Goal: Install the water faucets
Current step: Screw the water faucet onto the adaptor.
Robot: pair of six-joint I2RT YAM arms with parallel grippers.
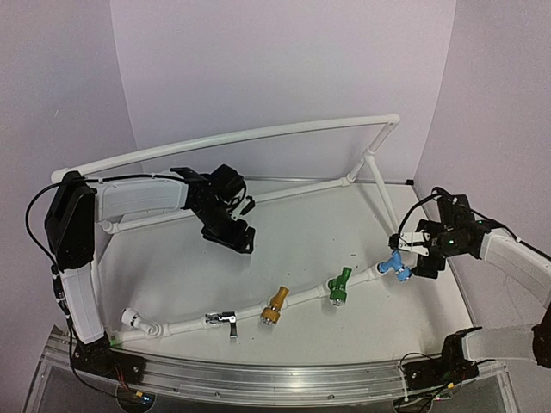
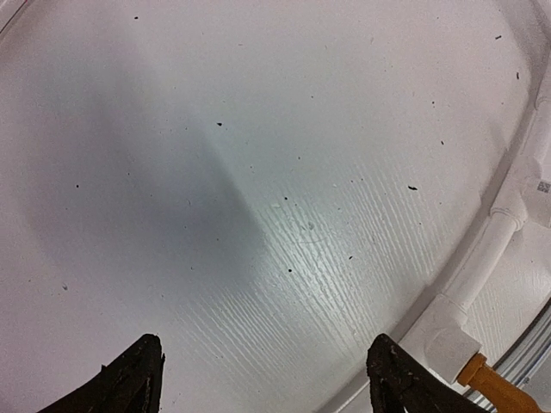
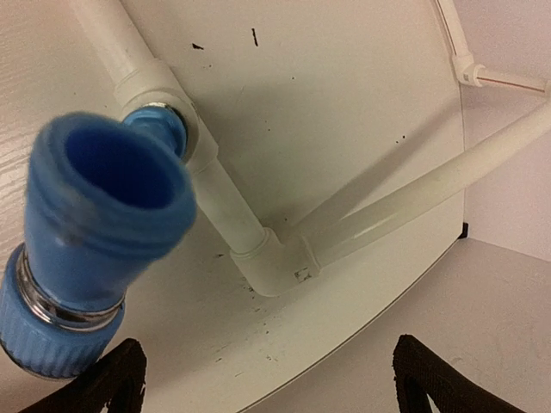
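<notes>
**Left gripper**: jaws wide, nothing between them. It hangs over bare table. Its fingertips show dark at the bottom of its wrist view, with only white board ahead of them.

**Pipe**: white, jointed. It runs outside the finger at the right of the left wrist view, apart from that finger.

**Yellow faucet**: seated on the pipe, just past that same finger, near it but not touching. Well apart from the right gripper.

**Silver faucet**: on the pipe, below the left gripper in the top view and apart from it.

**Green faucet**: on the pipe between yellow and blue, apart from both grippers.

**Right gripper**: jaws wide, holding nothing.

**Blue faucet**: screwed into a pipe fitting, just ahead of the right gripper. It sits above the finger at the left of the right wrist view, outside the gap. Whether it touches that finger cannot be told.

**Elbow**: white, ahead of the right gripper and roughly in line with its gap. It joins the pipe to a further tube.

**Frame**: arched white tube, beyond both grippers.
</notes>
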